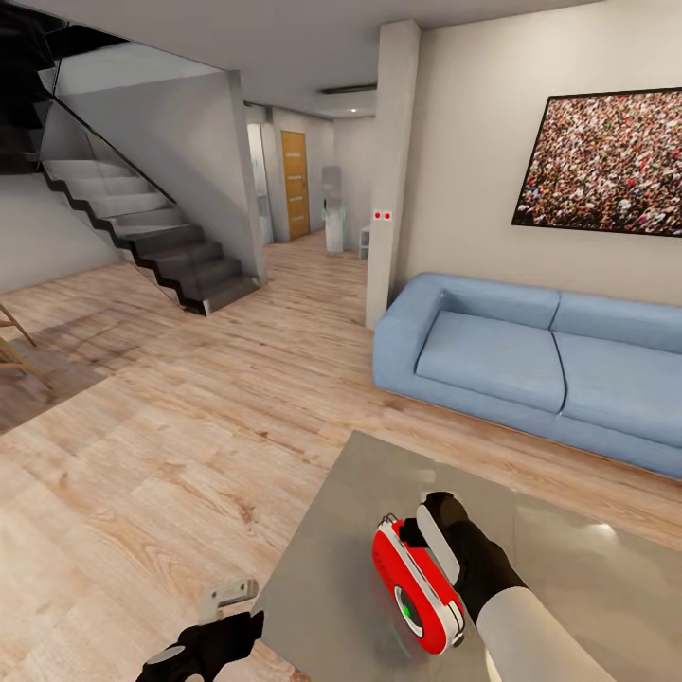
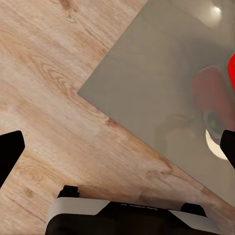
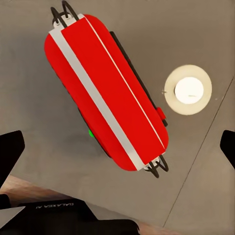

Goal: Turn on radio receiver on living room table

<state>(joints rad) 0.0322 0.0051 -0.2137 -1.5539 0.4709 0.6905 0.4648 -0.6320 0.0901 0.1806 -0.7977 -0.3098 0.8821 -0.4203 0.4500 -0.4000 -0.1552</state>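
- Radio receiver (image 1: 420, 587) stands near the corner of the glossy table (image 1: 332, 530): likely light, rigid, prone to sliding or tipping.
- Right gripper (image 1: 438, 523) just behind it, jaws spread wide, empty; steady the casing by its flat sides.
- Left gripper (image 1: 223, 620) wide, empty.

Radio receiver (image 1: 420, 589) stands on the table (image 1: 587, 587) near its left front corner — right pincer (image 1: 431, 530) just behind it. Left pincer (image 1: 230, 606) off the table's left edge, over the floor (image 1: 142, 445). Sofa (image 1: 530, 365) behind the table — staircase (image 1: 142, 227) far left.
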